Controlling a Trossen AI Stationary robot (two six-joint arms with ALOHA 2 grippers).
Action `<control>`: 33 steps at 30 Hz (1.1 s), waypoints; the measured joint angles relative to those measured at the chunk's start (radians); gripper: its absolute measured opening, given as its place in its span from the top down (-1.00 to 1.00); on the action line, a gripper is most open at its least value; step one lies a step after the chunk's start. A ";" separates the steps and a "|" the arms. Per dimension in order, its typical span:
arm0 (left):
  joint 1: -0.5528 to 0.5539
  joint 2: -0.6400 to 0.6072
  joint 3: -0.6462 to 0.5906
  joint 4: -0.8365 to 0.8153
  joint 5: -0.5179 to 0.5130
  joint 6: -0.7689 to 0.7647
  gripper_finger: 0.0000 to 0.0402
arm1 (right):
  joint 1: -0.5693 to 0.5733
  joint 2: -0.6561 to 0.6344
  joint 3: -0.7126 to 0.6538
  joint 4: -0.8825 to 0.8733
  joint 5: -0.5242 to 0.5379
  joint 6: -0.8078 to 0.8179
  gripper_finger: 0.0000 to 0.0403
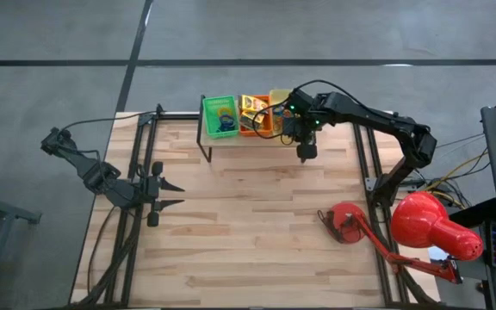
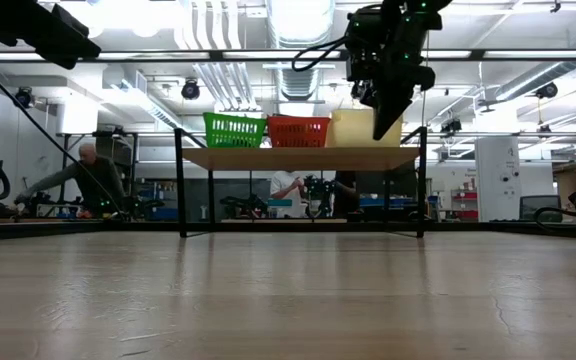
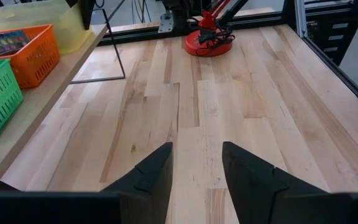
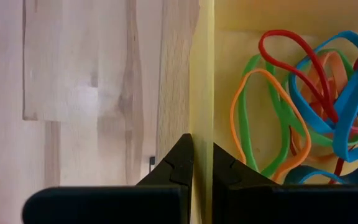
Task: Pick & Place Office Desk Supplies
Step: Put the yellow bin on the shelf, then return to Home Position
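Observation:
Rubber bands [image 4: 303,106] in blue, red, orange and green lie tangled inside the yellow tray [image 4: 202,74]. That tray [image 1: 279,96] stands on a raised wooden shelf [image 2: 298,158] at the table's far edge, beside an orange tray [image 1: 255,116] holding printed boxes and a green tray [image 1: 220,116] holding blue and yellow things. My right gripper [image 4: 202,165] is shut and points steeply down, its tips right over the yellow tray's side wall. In the low view the right gripper [image 2: 381,130] shows in front of that tray [image 2: 353,128]. My left gripper [image 1: 177,195] waits open at the table's left, nothing between its fingers [image 3: 157,171]. My right gripper comes from above with shut fingers [image 4: 179,163], one on either side of the line of the yellow tray's wall [image 4: 202,124]. Its own fingers hide the tips, so I cannot tell whether it touches the wall. No rubber band is between them.
A big red desk lamp [image 1: 429,228] with its round base [image 1: 344,224] occupies the near right of the table. The shelf stands on thin black legs [image 1: 205,146]. Bare wood lies between the two arms. A person [image 2: 93,175] bends over beyond the table.

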 joint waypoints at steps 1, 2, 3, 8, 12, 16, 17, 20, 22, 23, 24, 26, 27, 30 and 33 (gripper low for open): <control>0.000 0.000 0.000 0.000 0.000 0.000 0.30 | 0.000 0.000 0.000 0.000 0.000 0.015 0.96; 0.000 0.000 0.000 0.000 0.000 0.000 0.30 | 0.000 0.000 0.000 0.000 0.000 0.035 0.95; 0.000 0.000 0.000 0.000 0.000 0.000 0.30 | 0.000 0.000 0.000 0.000 0.000 0.055 0.94; 0.000 0.000 0.000 0.000 0.000 0.000 0.30 | 0.000 -0.004 -0.005 -0.004 -0.006 0.055 0.76; 0.000 0.000 0.000 0.000 0.000 0.000 0.30 | 0.000 -0.009 -0.004 -0.001 -0.011 0.021 0.57; 0.000 0.000 0.000 0.000 0.000 0.000 0.30 | 0.000 -0.011 -0.004 0.014 -0.011 0.017 0.45; 0.000 0.000 0.000 0.000 0.000 0.000 0.30 | 0.000 -0.011 -0.004 0.016 -0.011 0.016 0.43; 0.000 0.000 0.000 0.000 0.000 0.000 0.30 | 0.000 -0.017 -0.004 0.017 -0.011 0.010 0.39; 0.000 0.000 0.000 0.000 0.000 0.000 0.30 | 0.001 -0.024 -0.004 0.018 -0.011 0.004 0.38; 0.000 0.000 0.000 0.000 0.000 0.000 0.30 | 0.002 -0.029 -0.004 0.019 -0.011 0.000 0.38; 0.000 0.000 0.000 0.000 0.000 0.000 0.30 | 0.003 -0.036 -0.004 0.020 -0.011 -0.004 0.38; 0.000 0.000 0.000 0.000 0.000 0.000 0.30 | 0.003 -0.051 -0.003 0.021 -0.011 -0.010 0.39; 0.000 0.000 0.000 0.000 0.000 0.000 0.30 | 0.003 -0.061 -0.003 0.023 -0.010 -0.010 0.40; 0.000 0.000 0.000 0.000 0.000 0.000 0.30 | 0.003 -0.088 -0.003 0.030 -0.010 -0.010 0.43; 0.000 0.000 0.000 0.000 0.000 0.000 0.30 | 0.009 -0.116 -0.002 0.051 -0.023 -0.010 0.46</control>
